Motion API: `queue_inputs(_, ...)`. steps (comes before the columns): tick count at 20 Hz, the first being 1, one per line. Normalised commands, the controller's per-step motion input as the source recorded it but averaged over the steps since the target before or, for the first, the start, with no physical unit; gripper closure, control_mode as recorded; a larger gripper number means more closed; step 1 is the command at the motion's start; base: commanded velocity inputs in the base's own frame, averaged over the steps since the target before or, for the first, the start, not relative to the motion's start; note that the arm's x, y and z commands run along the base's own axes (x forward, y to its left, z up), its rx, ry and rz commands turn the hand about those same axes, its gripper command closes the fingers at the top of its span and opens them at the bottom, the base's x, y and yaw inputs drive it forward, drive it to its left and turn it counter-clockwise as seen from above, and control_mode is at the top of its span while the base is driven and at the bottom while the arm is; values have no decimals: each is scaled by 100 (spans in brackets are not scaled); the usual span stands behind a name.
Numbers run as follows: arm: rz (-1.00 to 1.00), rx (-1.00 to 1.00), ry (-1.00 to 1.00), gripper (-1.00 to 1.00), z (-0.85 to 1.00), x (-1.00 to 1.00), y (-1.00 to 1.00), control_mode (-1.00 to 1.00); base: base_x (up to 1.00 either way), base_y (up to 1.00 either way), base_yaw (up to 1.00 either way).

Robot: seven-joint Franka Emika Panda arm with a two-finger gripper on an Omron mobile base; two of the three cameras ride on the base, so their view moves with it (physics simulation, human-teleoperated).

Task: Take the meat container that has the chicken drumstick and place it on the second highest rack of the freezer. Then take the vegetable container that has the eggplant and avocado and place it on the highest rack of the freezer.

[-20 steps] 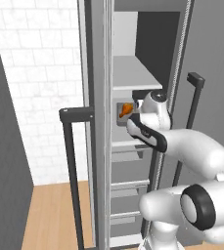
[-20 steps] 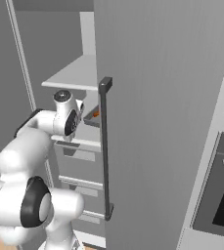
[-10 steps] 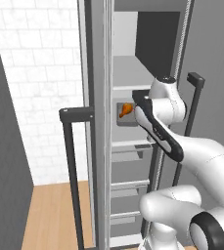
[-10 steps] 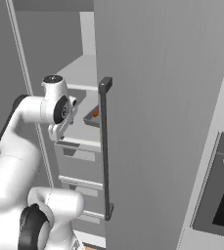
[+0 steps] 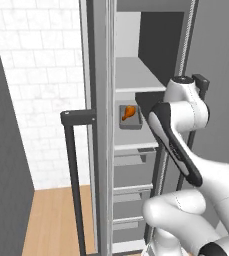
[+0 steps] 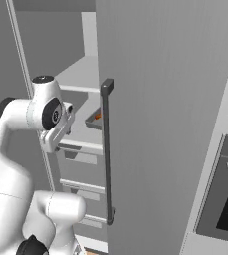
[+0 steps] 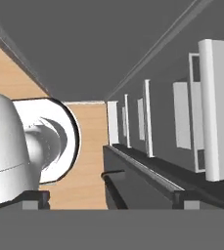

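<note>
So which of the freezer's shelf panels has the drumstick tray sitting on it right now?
The second highest rack. The grey tray with the chicken drumstick rests there, while the highest rack above it is bare and the drawers sit below.

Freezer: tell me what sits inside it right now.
Inside the freezer, a grey tray holding the chicken drumstick sits on a shelf. The arm hides part of that shelf.

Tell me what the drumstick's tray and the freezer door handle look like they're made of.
The tray reads as matte grey plastic or metal: flat even grey, no shine, so either could fit. The chicken drumstick in it is glossy orange-brown. The freezer door handle looks like dark, matte-coated metal: a long thin charcoal bar with square ends and no reflections.
</note>
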Motion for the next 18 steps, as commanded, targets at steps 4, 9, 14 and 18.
queue_inputs(4,10,0,1,-100,0,-83,-28,-100,0,0,0)
queue_inputs(9,13,0,0,-100,0,-47,0,-100,0,0,0)
queue_inputs(14,1,0,0,-100,6,-15,1,-100,0,0,0)
queue_inputs(18,0,0,0,-100,2,-16,0,-100,0,0,0)
